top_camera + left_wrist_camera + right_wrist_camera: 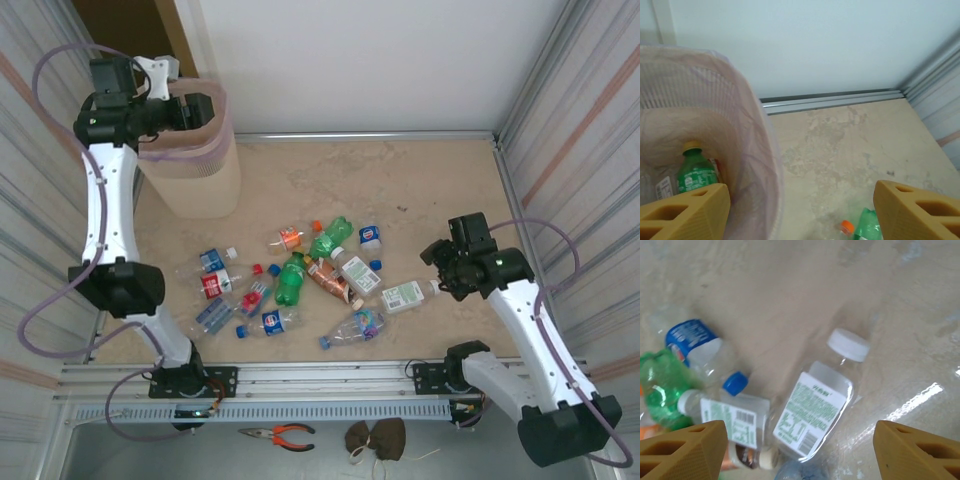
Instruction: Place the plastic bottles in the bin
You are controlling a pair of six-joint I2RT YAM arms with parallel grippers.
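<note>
The left fingers (685, 212) gape empty over the bin (205, 190) in the worktop's far-left corner. The right fingers (682, 450), also wide, hover above a white-capped bottle (815, 410) toward the right edge; I'd say lowering and closing comes next.

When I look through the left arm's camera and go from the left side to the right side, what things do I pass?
Yellow-capped green bottle → pink wall of the bin it sits in → orange cap on the table → another green bottle.
</note>
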